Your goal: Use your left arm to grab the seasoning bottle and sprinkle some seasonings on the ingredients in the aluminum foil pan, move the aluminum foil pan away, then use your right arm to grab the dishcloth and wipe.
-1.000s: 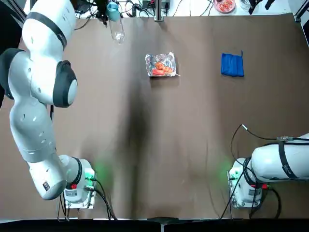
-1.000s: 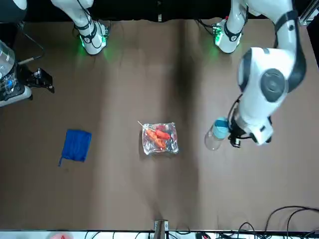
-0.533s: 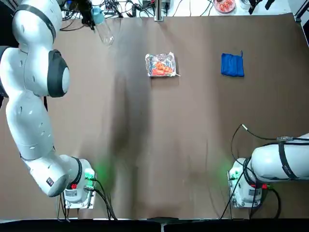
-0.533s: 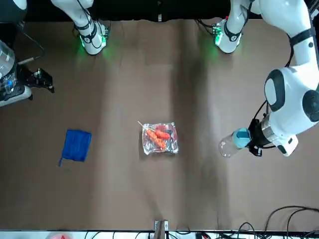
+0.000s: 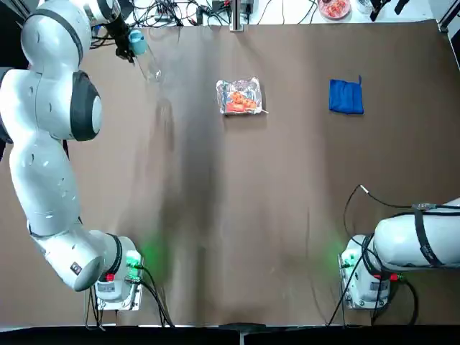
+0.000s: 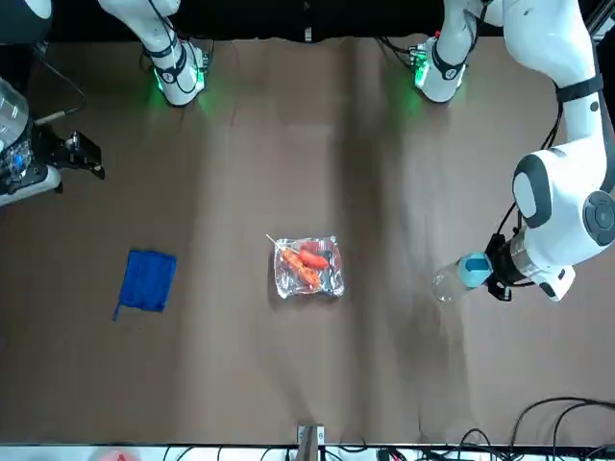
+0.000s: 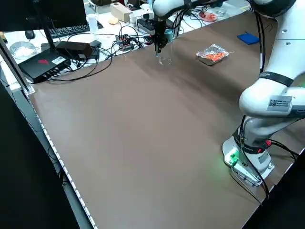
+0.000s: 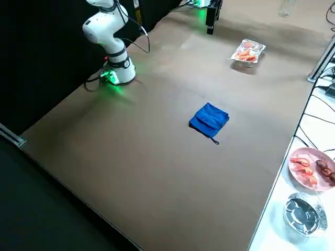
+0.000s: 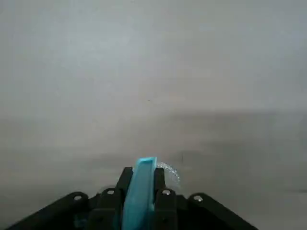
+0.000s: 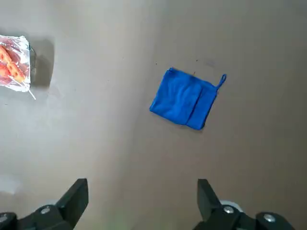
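Since a second ago the left gripper [image 5: 123, 39] has carried the seasoning bottle [image 5: 146, 61] farther from the aluminum foil pan [image 5: 239, 96], out toward the table's far left corner; pan and dishcloth [image 5: 346, 96] have not shifted.

Top view: the bottle hangs tilted, blue cap at the fingers, clear body slanting toward the pan, well apart from it. The dishcloth lies well to the pan's other side. The right arm [image 5: 413, 244] stays folded by its base, far from the pan.

Front view: the left gripper [image 6: 492, 277] pinches the bottle [image 6: 457, 278] at the cap, level with the pan [image 6: 308, 267]; the ingredients [image 6: 306, 263] show orange-red inside it, a skewer poking out.

Left side view: the bottle [image 7: 163, 50] hangs cap-up from the gripper [image 7: 159, 38], its bottom close to the table [image 7: 143, 133], the pan [image 7: 213, 53] beyond it.

Right side view: the dishcloth [image 8: 210, 120] lies flat, the pan [image 8: 247, 52] well past it.

Left wrist view: the two fingers [image 9: 164, 201] are pressed on the blue cap [image 9: 140, 191].

Right wrist view: the right gripper [image 10: 143, 203] has its fingers spread wide, hanging above the dishcloth [image 10: 185, 98], with the pan [image 10: 14, 62] off to one side
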Robot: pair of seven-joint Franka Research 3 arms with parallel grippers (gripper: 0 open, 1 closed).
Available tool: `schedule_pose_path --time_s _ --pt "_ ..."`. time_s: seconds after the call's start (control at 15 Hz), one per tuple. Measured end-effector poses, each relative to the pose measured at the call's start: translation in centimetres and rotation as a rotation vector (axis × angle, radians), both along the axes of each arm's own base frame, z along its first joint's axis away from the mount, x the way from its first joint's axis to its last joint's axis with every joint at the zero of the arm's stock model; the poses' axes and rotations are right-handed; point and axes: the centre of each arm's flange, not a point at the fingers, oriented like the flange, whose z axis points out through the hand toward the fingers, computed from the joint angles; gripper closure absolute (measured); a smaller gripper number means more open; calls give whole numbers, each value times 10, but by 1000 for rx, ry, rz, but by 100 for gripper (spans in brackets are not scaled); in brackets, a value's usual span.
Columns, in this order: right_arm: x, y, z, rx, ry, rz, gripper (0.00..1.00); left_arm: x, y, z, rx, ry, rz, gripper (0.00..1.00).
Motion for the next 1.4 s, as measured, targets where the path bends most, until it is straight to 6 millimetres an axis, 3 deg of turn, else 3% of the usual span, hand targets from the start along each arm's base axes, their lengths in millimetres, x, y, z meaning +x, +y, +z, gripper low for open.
schedule_pose_path --time_s 0.33,0.67,1.27,1.4 --pt "0 0 0 0 0 0 0 -1 -4 -38 32 -24 2 77" --pt "0 0 0 0 1 1 0 -7 -22 -68 34 -15 -23 77" --pt "0 0 0 0 -2 0 0 -9 -15 -88 38 -13 -73 76" --pt "0 0 1 0 -5 0 0 -9 -13 -88 36 -15 -72 66"
